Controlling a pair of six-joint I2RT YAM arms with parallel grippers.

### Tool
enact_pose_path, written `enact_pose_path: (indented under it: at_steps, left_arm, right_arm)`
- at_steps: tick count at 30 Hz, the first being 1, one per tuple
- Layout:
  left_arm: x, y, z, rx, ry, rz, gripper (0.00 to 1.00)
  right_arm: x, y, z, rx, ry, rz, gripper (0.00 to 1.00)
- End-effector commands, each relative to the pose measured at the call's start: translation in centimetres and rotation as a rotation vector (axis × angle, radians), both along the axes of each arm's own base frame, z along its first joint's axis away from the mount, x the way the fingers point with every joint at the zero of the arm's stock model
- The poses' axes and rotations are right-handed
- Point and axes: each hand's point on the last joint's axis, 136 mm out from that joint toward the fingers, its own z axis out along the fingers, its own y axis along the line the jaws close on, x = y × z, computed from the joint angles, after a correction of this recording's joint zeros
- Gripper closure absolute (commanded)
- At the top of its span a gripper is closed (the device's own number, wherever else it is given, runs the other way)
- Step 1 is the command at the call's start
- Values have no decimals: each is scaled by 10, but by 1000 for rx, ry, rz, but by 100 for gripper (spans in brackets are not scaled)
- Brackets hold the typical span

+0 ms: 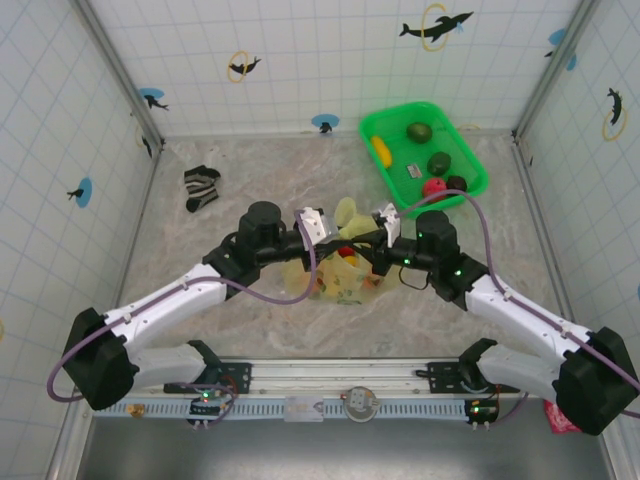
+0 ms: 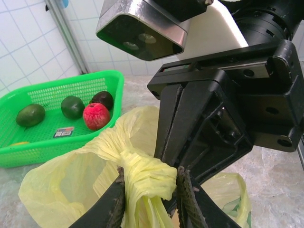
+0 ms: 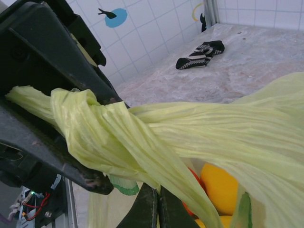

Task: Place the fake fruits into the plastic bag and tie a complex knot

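With left gripper [image 2: 152, 190] clamped on knot [image 2: 147, 171] of plastic bag [image 2: 61, 190], and right gripper [image 3: 156, 204] pinched together on its film directly opposite, calls for pulling apart along twisted strand.

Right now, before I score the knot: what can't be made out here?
- Fruit count in the plastic bag: top view, left gripper and right gripper cover it; right wrist view, folds hide most.
- Whether the knot is finished: it runs off the left wrist view's bottom edge.
- What the right gripper pinches: plastic covers its tips, right wrist view.
- Label in the green basket: too small, top view.
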Motion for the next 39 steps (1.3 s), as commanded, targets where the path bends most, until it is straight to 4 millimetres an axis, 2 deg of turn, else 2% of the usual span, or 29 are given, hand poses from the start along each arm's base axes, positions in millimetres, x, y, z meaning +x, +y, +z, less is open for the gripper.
enact_pose_path:
  at_steps: [1, 9, 12, 20, 22, 25, 28, 30, 33, 39]
  left_arm:
    - [4, -2, 19, -41, -18, 2, 72]
    - [7, -1, 19, -42, -23, 19, 72]
    - [10, -1, 20, -43, -24, 37, 75]
    - [12, -4, 20, -34, -16, 29, 99]
    - [12, -4, 21, -30, -24, 27, 100]
    - [16, -1, 23, -19, -52, 53, 100]
    - [14, 4, 21, 14, -118, 51, 100]
    - [6, 6, 18, 41, -207, 18, 100]
    - [4, 7, 14, 90, -317, 26, 100]
    - [-1, 4, 7, 145, -383, -36, 100]
  right_arm:
    - [1, 7, 15, 32, -47, 9, 100]
    - [-1, 11, 11, 21, -46, 23, 100]
    - [-3, 12, 7, 5, -46, 30, 100]
    - [-4, 14, 6, -14, -52, 40, 100]
    - [-4, 14, 7, -27, -56, 41, 100]
    - [-4, 6, 23, -62, -107, 32, 76]
    - [-9, -12, 55, -33, -177, 26, 60]
    - [-12, -23, 77, -30, -231, 26, 60]
    - [-8, -36, 94, -71, -304, 1, 63]
    - [-3, -39, 87, -226, -549, 64, 66]
